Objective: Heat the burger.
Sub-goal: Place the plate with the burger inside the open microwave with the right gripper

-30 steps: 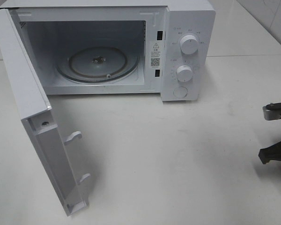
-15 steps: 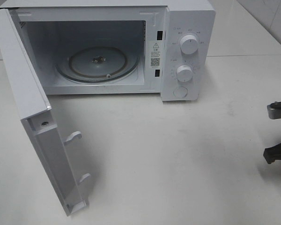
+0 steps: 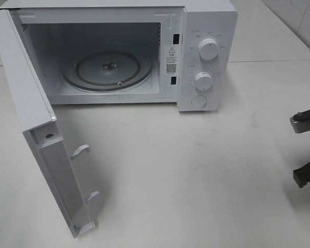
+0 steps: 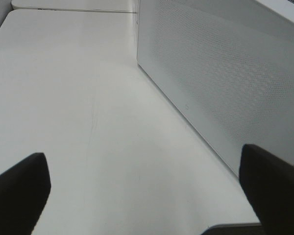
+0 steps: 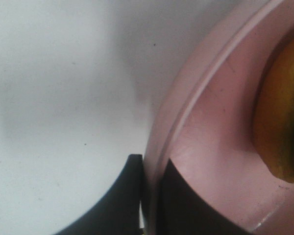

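Note:
In the right wrist view, the burger (image 5: 284, 112) shows only as a golden-brown bun edge sitting on a pink plate (image 5: 210, 127). My right gripper (image 5: 152, 169) is shut on the plate's rim, one black finger under it and one on its inner side. In the exterior high view neither burger nor plate shows, only dark parts of the right arm (image 3: 306, 122) at the right edge. My left gripper (image 4: 144, 196) stands open over bare table beside the microwave's perforated open door (image 4: 225, 73), with nothing between its fingers.
The white microwave (image 3: 206, 31) stands at the back of the table with its door (image 3: 26, 103) swung wide open toward the front left. Its glass turntable (image 3: 108, 70) lies bare inside. Two knobs (image 3: 208, 49) sit on its right panel.
At the right edge of the exterior high view, the lower dark part of the right arm has shifted a little right and down. The microwave and its door have not moved.

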